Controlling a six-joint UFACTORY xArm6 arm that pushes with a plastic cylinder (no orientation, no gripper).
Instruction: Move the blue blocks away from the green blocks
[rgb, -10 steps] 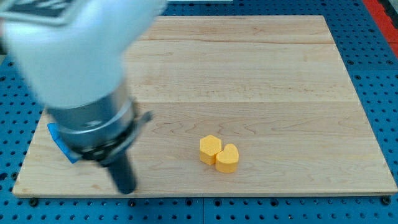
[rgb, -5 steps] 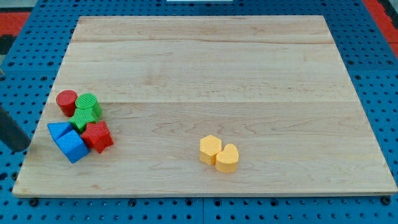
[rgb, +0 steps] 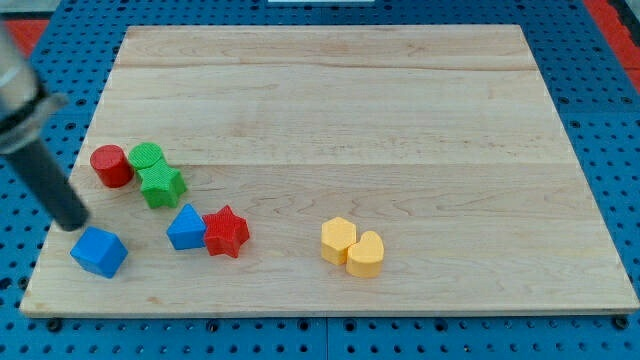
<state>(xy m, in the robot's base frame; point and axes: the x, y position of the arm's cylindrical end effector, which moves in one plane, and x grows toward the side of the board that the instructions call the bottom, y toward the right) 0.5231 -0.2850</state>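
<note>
My tip (rgb: 72, 222) rests near the board's left edge, just above and left of a blue cube (rgb: 99, 251). A second blue block, roughly triangular (rgb: 186, 228), lies further right, touching a red star (rgb: 226, 232). A green cylinder (rgb: 146, 157) and a green star (rgb: 161, 185) sit together above them. The green star is a short gap above the blue triangular block. A red cylinder (rgb: 111, 165) sits left of the green cylinder.
A yellow hexagon (rgb: 338, 238) and a yellow heart (rgb: 366, 254) touch each other at the lower middle of the wooden board (rgb: 400, 120). The board lies on a blue pegboard surface.
The arm swept off the left side and came back. The blue cube slid down-left, the blue triangular block and red star moved right, the green star shifted right.
</note>
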